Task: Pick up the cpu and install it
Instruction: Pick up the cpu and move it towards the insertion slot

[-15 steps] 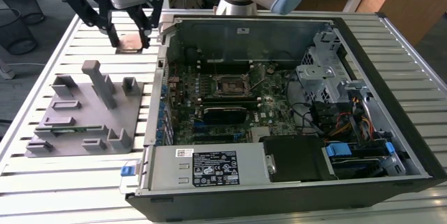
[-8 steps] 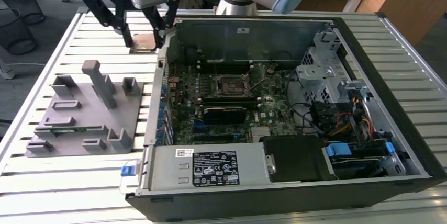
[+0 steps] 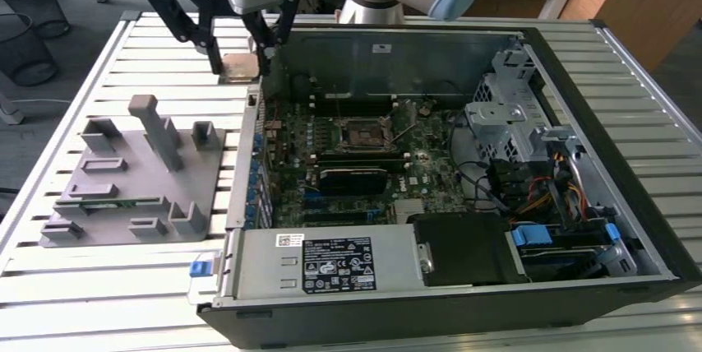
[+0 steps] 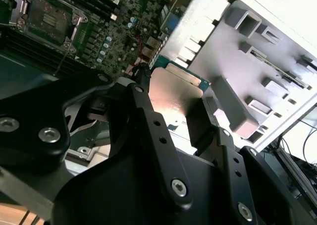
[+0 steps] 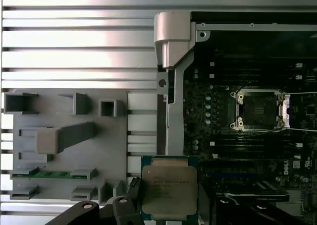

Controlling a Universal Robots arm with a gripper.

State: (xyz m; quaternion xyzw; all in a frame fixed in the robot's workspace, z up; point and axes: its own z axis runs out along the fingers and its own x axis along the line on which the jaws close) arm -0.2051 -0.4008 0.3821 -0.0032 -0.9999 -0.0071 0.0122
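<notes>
The cpu (image 3: 239, 67) is a flat square chip with a shiny metal top and a thin green edge. It hangs in the air between my gripper's (image 3: 239, 62) black fingers, above the slatted table just outside the far left corner of the open computer case (image 3: 614, 229). In both wrist views the gripper (image 4: 171, 103) is shut on the cpu (image 4: 171, 91) by two opposite edges. The chip (image 5: 169, 188) hovers beside the case wall. The open motherboard socket (image 5: 260, 110) with its metal frame lies inside the case (image 3: 360, 132), apart from the chip.
A grey fixture block (image 3: 131, 175) with posts and slots sits on the slatted table (image 3: 110, 278) at the exterior view's left; a green memory stick (image 5: 52, 174) rests in one slot. Inside the case are a drive cage (image 3: 510, 113), cables (image 3: 538, 183) and a power supply (image 3: 329, 263).
</notes>
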